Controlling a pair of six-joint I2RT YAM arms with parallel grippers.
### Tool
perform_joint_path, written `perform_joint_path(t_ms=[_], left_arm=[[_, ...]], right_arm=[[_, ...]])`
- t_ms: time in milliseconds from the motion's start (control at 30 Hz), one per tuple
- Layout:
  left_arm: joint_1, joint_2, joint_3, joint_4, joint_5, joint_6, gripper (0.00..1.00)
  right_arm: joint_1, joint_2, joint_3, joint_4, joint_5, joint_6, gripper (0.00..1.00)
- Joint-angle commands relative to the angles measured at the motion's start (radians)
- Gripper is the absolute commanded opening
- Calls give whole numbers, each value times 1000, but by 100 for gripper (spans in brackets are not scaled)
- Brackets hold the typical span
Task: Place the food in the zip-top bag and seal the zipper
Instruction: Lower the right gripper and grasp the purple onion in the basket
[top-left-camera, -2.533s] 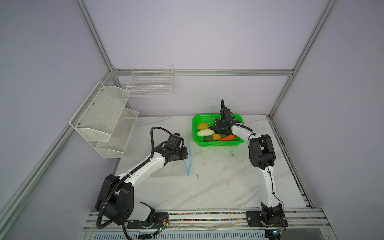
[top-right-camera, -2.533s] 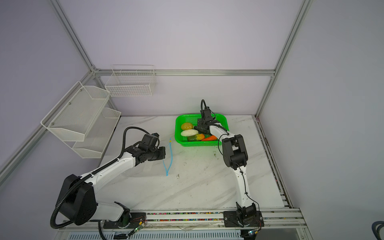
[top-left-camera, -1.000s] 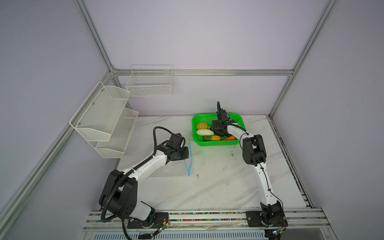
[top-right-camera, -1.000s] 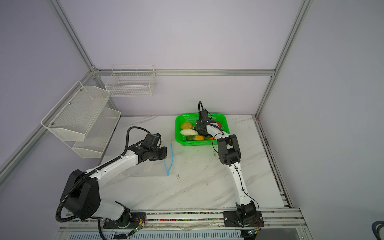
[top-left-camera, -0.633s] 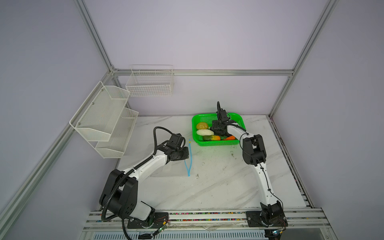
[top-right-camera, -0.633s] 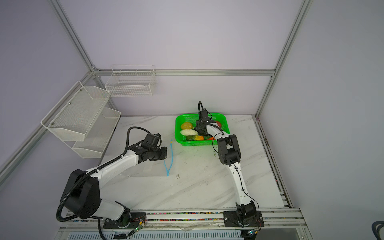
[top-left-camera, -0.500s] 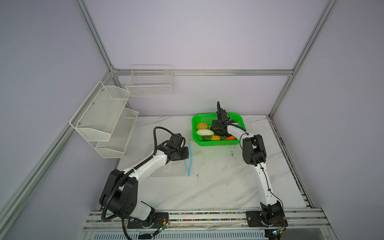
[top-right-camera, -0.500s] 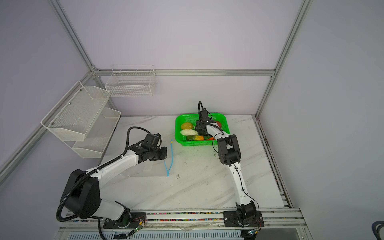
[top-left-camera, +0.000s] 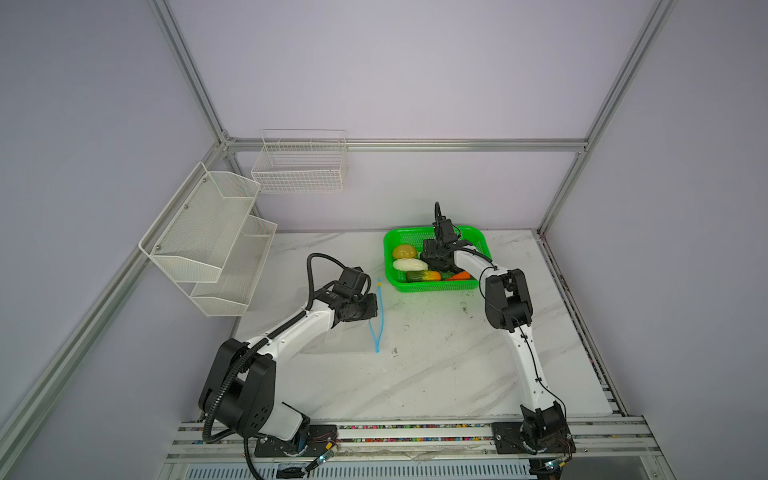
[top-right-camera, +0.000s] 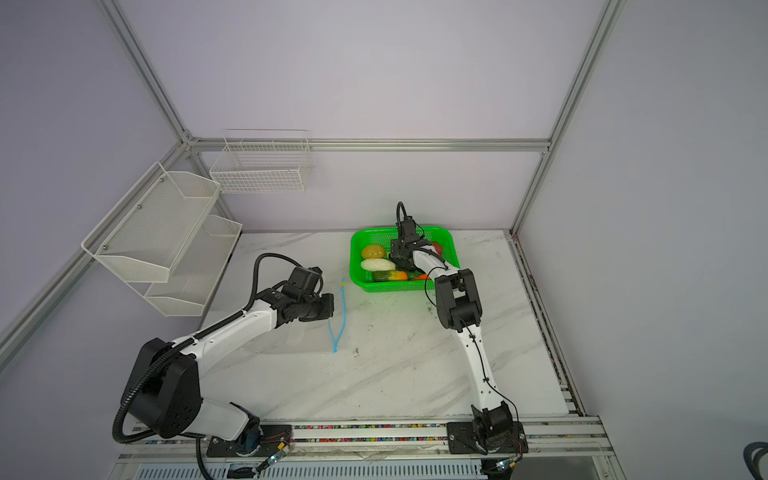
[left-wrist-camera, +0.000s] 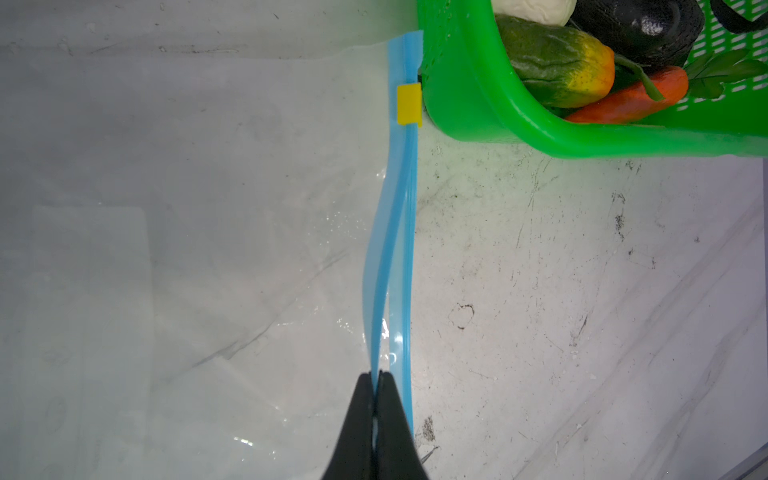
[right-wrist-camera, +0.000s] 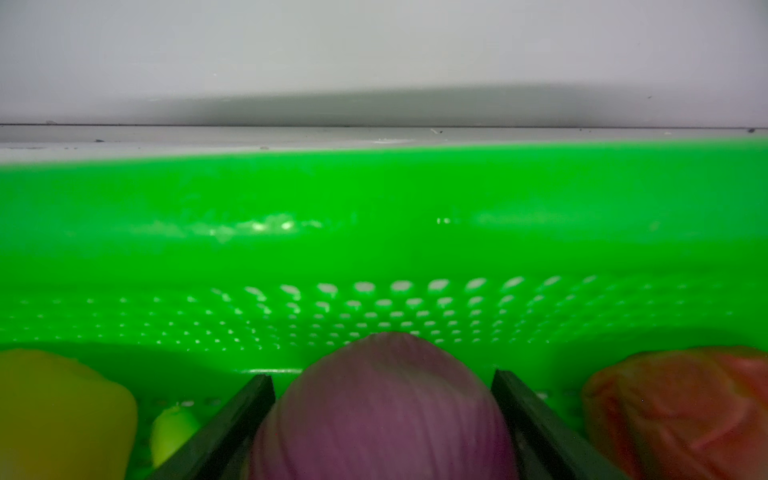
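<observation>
Right wrist view: right pincer (right-wrist-camera: 380, 376) wide astride purple onion (right-wrist-camera: 382, 419), grip unclear; top views hide onion. Left pincer (left-wrist-camera: 376, 376) clamps zipper (left-wrist-camera: 395, 232).

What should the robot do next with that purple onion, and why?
Probably squeeze the right gripper snugly on the purple onion: its fingers flank it in the green basket, though contact is unclear. The left gripper pinches the zipper lip, so the zip-top bag is ready.

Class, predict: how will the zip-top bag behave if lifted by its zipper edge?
Probably floppy: the zipper bows where the left gripper pinches one lip. Likely light, as the zip-top bag is thin clear film. Its glossy shine suggests it may slip.
</observation>
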Motion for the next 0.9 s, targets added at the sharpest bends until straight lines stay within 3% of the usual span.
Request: perform_joint_path(t_ms=[0,233,567,867], left_arm=[[-5,-9,101,16,11,15,2],[-5,-4,103,15,12,14,1],[-4,-5,97,19,14,5,0],[-5,0,98,32,24,-14,0]], right_arm=[[-5,-19,20,13,-8,11,81],[-5,-43,-1,33,-27,18,69],[-4,-118,-31,55,-38,10,66],[-4,-268,-210,113,-117,40,64]])
